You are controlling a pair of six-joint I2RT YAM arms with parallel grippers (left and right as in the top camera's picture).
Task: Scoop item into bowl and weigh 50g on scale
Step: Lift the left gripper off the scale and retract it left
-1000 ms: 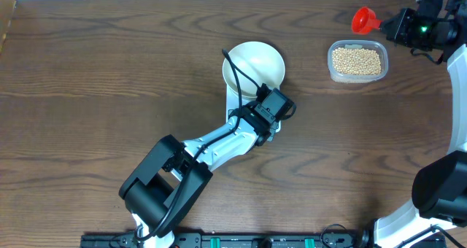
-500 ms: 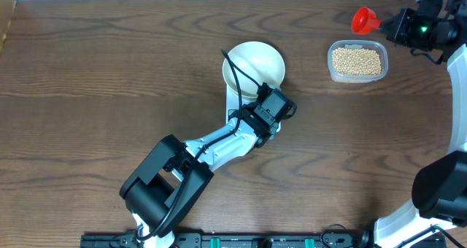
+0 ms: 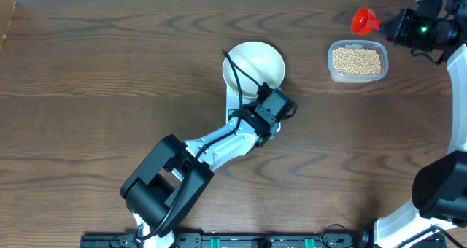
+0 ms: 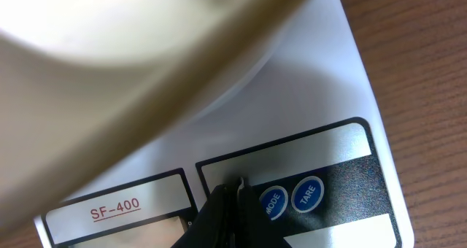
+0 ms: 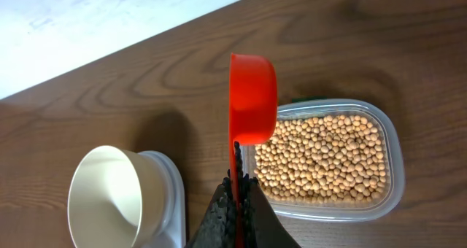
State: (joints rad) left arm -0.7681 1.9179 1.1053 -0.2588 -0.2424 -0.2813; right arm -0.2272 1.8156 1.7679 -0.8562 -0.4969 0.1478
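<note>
Dark wood-grain table (image 3: 109, 73), a white surface (image 5: 87, 22) beyond its edge. The scale (image 4: 343, 80) reads SF-400, MODE, TARE. Left gripper (image 4: 235, 197) is pinched together on nothing; right gripper (image 5: 236, 184) clamps the red scoop (image 5: 252, 102).

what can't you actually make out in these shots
- Scale reading: in the overhead view, the bowl and left arm cover it. In the left wrist view, the panel runs off the bottom edge behind the left end effector.
- Bowl, left wrist view: a blur, too near the lens.
- Scoop contents: the right wrist view shows only its outer side. In the overhead view it is too small to tell.
</note>
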